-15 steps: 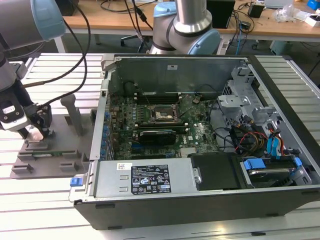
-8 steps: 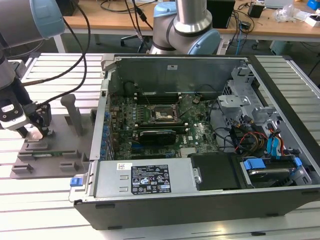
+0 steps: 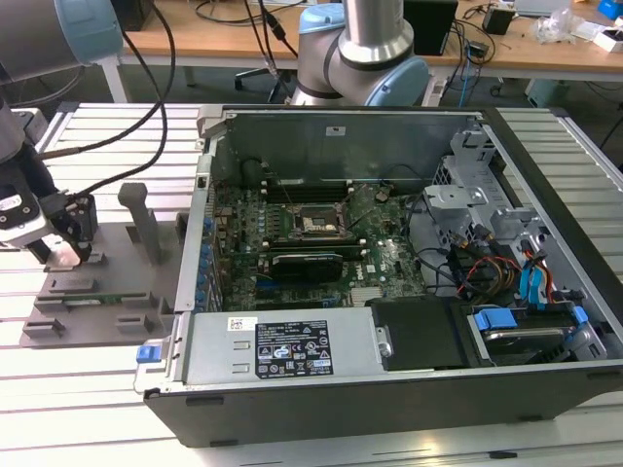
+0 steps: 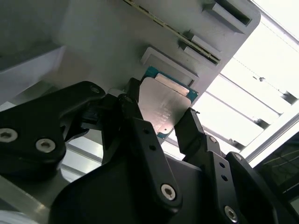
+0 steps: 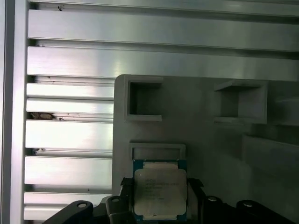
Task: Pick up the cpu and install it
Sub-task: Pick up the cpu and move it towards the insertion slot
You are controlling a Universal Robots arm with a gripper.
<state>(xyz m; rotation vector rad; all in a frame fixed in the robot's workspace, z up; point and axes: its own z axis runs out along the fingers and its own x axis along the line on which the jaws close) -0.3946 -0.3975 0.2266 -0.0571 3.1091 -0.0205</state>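
Your gripper (image 3: 64,251) had its fingers (image 4: 136,123) clamped on two opposite edges of the cpu (image 5: 160,189), over the tray (image 3: 117,282) at 9 o'clock from the case (image 3: 545,389). It looked light, stiff, slick-topped and probably fragile underneath, so the edges were the right hold.

On my feed, my arm (image 3: 362,39) is a silvery metal tube with pale blue rounded joint caps and trailing black cables (image 3: 172,44). My tool (image 4: 161,109) has matte black angular fingers (image 4: 140,140) dotted with silver hex-socket screws (image 4: 168,191).

One cpu (image 5: 160,191), one case (image 3: 389,413).
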